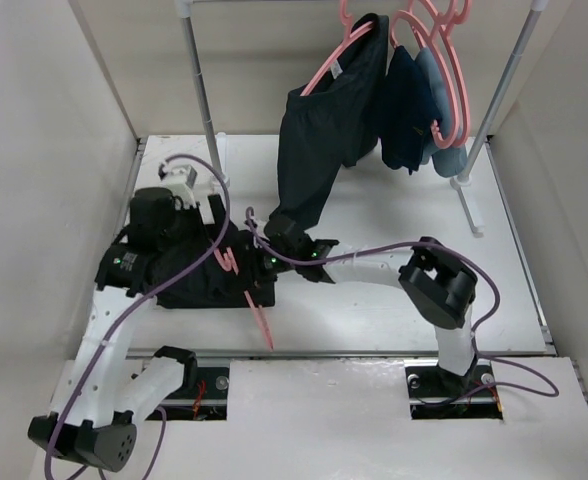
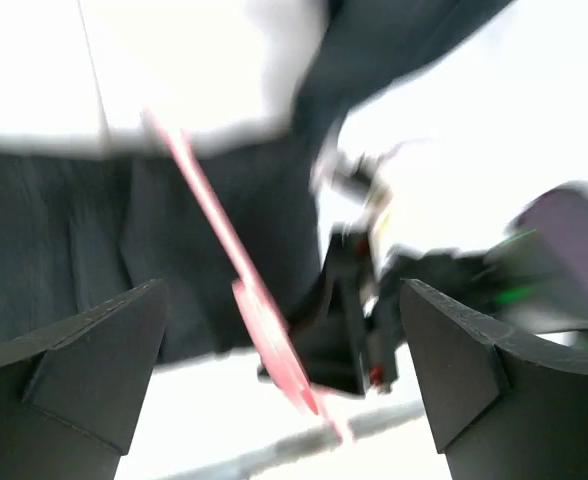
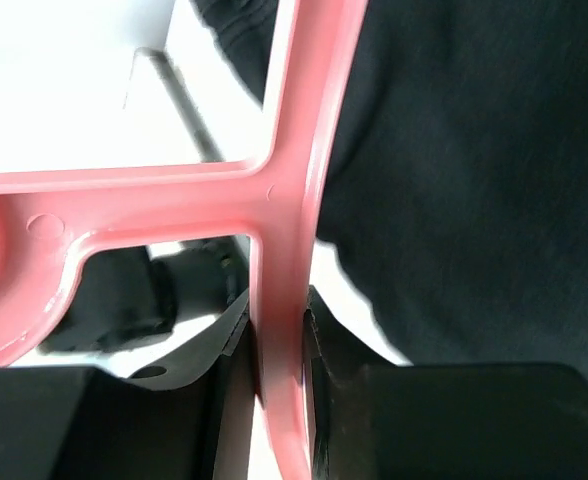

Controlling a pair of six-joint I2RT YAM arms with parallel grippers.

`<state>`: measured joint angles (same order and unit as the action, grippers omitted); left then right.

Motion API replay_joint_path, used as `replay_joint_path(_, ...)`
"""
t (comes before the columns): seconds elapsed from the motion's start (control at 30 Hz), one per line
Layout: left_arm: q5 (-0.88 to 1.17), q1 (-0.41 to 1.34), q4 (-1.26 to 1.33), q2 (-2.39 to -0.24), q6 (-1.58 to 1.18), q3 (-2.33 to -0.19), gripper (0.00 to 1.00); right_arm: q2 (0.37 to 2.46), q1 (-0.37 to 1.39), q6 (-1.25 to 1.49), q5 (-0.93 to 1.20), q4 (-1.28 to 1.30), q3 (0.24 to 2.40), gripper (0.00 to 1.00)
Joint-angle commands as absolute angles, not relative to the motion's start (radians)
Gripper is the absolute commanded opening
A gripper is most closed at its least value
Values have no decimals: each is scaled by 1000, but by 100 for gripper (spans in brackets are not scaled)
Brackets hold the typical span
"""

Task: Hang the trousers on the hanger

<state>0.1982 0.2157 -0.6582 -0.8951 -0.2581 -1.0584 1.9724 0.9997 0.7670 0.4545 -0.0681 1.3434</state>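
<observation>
The black trousers (image 1: 189, 285) lie bunched on the table at the left, under my left arm; they also show in the left wrist view (image 2: 74, 240). A pink hanger (image 1: 261, 320) stands tilted at their right edge, with one end on the table. My right gripper (image 1: 274, 262) is shut on a bar of the hanger (image 3: 284, 200). Black cloth (image 3: 474, 180) fills the right of the right wrist view. My left gripper (image 1: 217, 243) is open and empty above the trousers. The hanger (image 2: 259, 310) and the right gripper (image 2: 349, 320) lie beyond its blurred jaws.
A rack (image 1: 202, 90) stands at the back. It carries a black garment (image 1: 324, 130) on a pink hanger that reaches down to the table, then navy (image 1: 404, 120) and pale-blue (image 1: 446, 150) clothes and more pink hangers (image 1: 452, 60). Walls close in on both sides.
</observation>
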Motion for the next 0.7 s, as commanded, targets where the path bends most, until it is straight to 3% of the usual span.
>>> replay_joint_path(0.0,154,218,-578,-835,-196,-1282,100,1893,963,885,566,-413,1193,0)
replay_joint_path(0.17,-87,218,-518,-762,-219,-1295,100,1884,928,1005,620,-635,1089,0)
replay_joint_path(0.23,-104,218,-615,-843,-209,-1258,95,1875,917,1034,620,-710,1056,0)
replay_joint_path(0.4,188,135,-669,-1057,-127,-1099,90,1856,908,1043,600,-719,1035,0)
replay_joint_path(0.6,284,21,-678,-1312,-40,-1158,93,1804,897,1043,560,-719,971,0)
replay_joint_path(0.67,331,21,-687,-1373,11,-1158,89,1804,897,1034,560,-719,971,0)
